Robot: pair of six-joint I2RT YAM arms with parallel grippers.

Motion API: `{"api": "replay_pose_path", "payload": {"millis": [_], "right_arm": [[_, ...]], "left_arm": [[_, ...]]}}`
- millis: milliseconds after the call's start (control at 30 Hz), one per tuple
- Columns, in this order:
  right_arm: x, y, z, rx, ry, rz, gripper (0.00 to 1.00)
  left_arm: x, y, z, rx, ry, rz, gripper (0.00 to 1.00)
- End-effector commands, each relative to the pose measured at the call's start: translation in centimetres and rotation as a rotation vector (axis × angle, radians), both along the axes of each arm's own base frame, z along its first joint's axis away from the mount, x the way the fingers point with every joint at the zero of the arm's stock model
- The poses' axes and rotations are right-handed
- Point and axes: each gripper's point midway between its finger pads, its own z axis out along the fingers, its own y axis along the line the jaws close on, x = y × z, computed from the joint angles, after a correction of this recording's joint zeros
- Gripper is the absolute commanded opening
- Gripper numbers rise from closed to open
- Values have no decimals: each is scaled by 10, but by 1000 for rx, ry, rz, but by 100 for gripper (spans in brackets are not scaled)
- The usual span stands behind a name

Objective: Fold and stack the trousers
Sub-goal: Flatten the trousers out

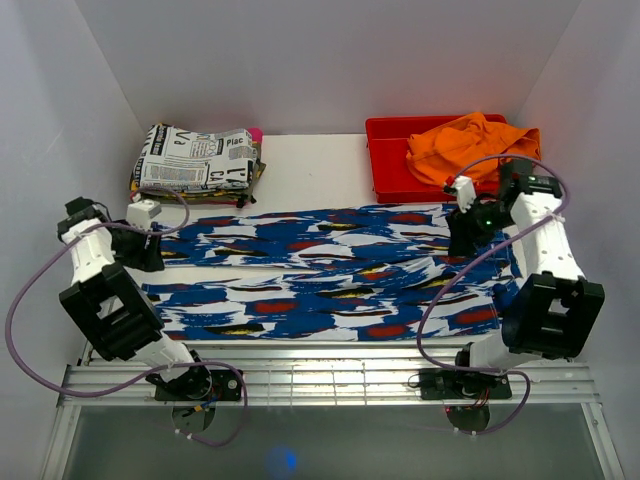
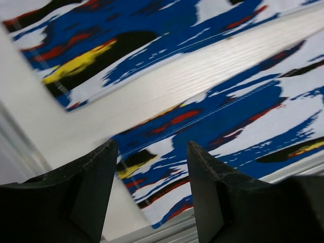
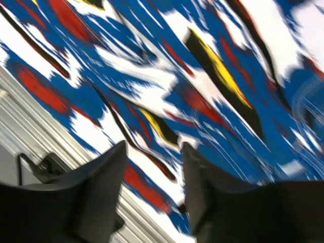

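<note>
Trousers [image 1: 320,270] lie spread flat across the counter [image 1: 310,180], long axis left to right. They're between the two arms, with no fold made that we can see. The legs look side by side, and the left wrist view shows a strip of bare counter between them.

Left tool [image 2: 149,152] is released over the left end, fingers apart with nothing between them. Right tool [image 3: 152,149] is over the right end. That view is blurred, but its fingers stand apart with no cloth pinched.

We read this as the spread step done and the first fold next. It calls for both tools to pinch one long edge at each end, then carry it over onto the other leg together.

The newspaper-print folded cloth [image 1: 195,160] at far left is the likely stack spot.
</note>
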Motion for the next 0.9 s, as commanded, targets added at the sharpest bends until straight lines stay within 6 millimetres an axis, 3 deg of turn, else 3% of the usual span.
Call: {"api": "replay_pose_path", "payload": {"millis": [0, 33, 100, 233, 267, 400, 533, 633, 733, 833, 867], "right_arm": [[8, 37, -30, 92, 92, -12, 50], [18, 40, -37, 87, 70, -11, 47], [18, 48, -60, 76, 122, -16, 41], [29, 52, -98, 42, 133, -57, 39], [40, 48, -110, 10, 108, -79, 39], [25, 40, -146, -38, 183, -129, 35], [-16, 42, -168, -88, 264, -109, 34], [-35, 41, -167, -111, 287, -99, 34], [-55, 44, -156, -113, 286, -65, 34], [-59, 48, -140, -96, 268, -33, 38], [-41, 52, -121, -70, 209, -32, 40]], "left_arm": [[-5, -51, -2, -109, 10, -77, 67], [-3, -63, -4, -125, 23, -85, 64], [-4, -72, -8, -142, 42, -83, 63], [-5, -89, -16, -177, 84, -85, 63], [-7, -90, -19, -175, 96, -84, 64], [-23, -84, -41, -128, 164, -88, 65], [-47, -79, -66, -72, 242, -88, 65], [-56, -74, -74, -39, 276, -98, 64], [-46, -75, -63, -53, 238, -121, 64], [-6, -81, -28, -126, 114, -113, 64], [18, -77, -7, -122, 45, -109, 64]]}}
